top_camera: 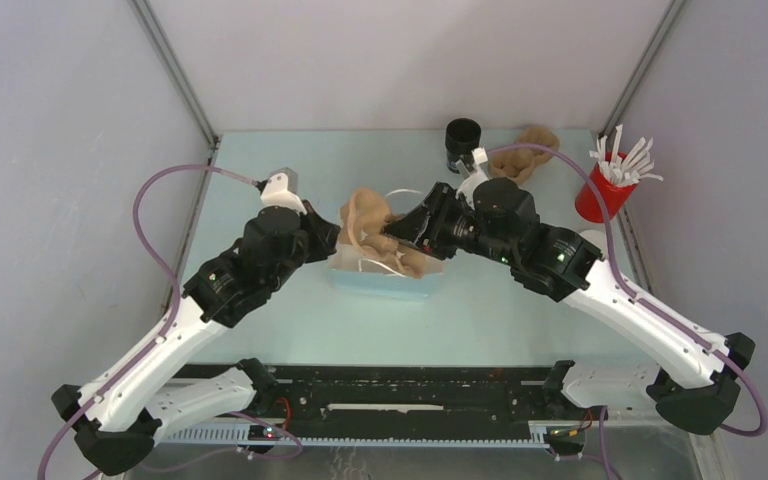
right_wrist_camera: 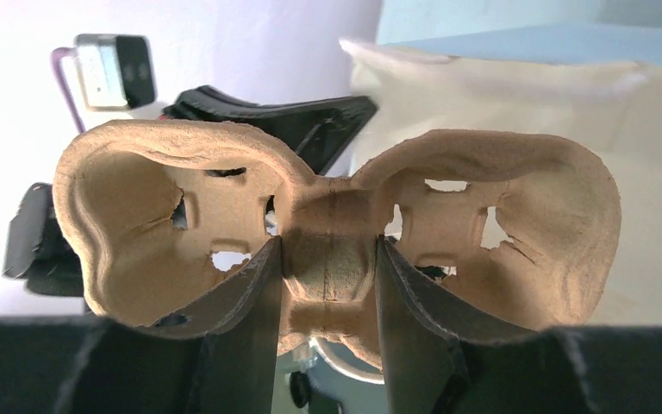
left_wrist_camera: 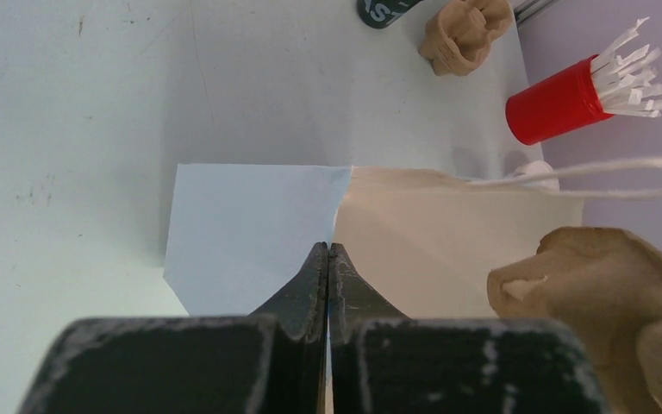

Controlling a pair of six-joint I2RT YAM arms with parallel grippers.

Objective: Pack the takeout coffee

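left gripper (left_wrist_camera: 328,250) jaws shut, pinching paper bag (left_wrist_camera: 250,216) rim | right gripper (right_wrist_camera: 327,246) jaws narrow, gripping cup carrier (right_wrist_camera: 138,198) by its bridge, at the bag mouth | takeout coffee (left_wrist_camera: 536,170) outside, behind the bag – no lid visible | risk: carrier catches rim – bag tips

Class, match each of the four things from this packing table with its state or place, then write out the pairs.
Things:
1. left gripper
2. right gripper
3. red cup
4. black cup

States or places:
A. holds white sticks
B. shut on the edge of the paper bag
C. lidless, at the back of the table
D. clamps the middle of the pulp cup carrier

Pairs: 1-B, 2-D, 3-A, 4-C
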